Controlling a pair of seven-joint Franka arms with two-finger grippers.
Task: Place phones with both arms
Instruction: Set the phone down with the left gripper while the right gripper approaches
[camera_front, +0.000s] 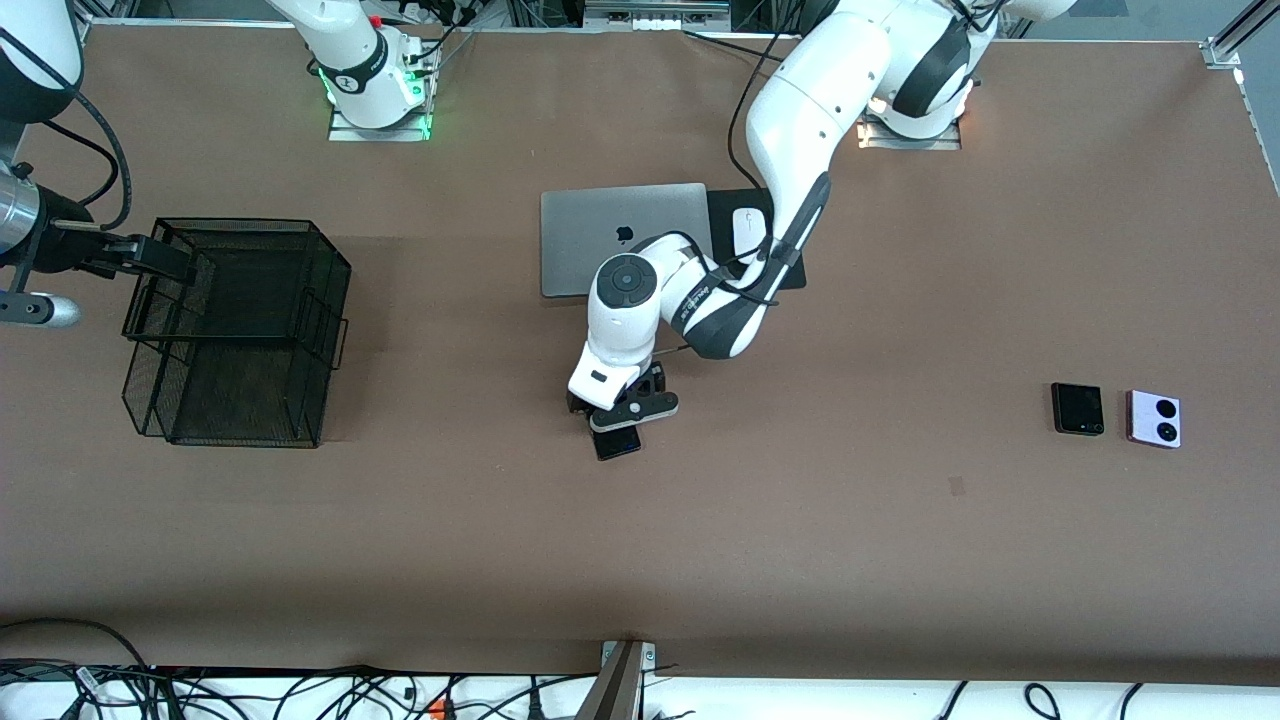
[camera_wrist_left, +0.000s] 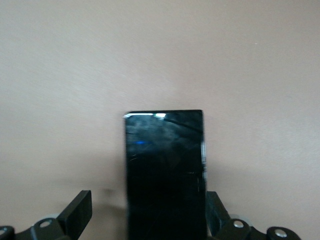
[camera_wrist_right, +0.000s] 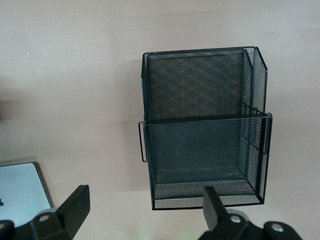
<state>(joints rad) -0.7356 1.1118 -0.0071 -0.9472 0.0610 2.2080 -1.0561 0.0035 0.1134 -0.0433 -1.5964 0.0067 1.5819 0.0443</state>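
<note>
The long slim black phone (camera_front: 618, 442) lies flat on the brown table near its middle. My left gripper (camera_front: 620, 408) hangs low over it, open. In the left wrist view the phone (camera_wrist_left: 165, 170) lies between the spread fingers, one finger (camera_wrist_left: 80, 212) well apart from it and the other close beside its edge. The small square black phone (camera_front: 1077, 408) and the lilac-white phone (camera_front: 1154, 418) with two black circles lie side by side toward the left arm's end of the table. My right gripper (camera_front: 165, 260) is open and holds nothing, up over the basket's end (camera_wrist_right: 145, 197).
A black wire mesh basket (camera_front: 330, 300) (camera_wrist_right: 207, 118) stands at the right arm's end of the table. A silver laptop (camera_front: 600, 225) (camera_wrist_right: 20, 190), closed, and a white mouse (camera_front: 749, 232) on a black pad (camera_front: 728, 202) lie farther from the front camera than the long phone.
</note>
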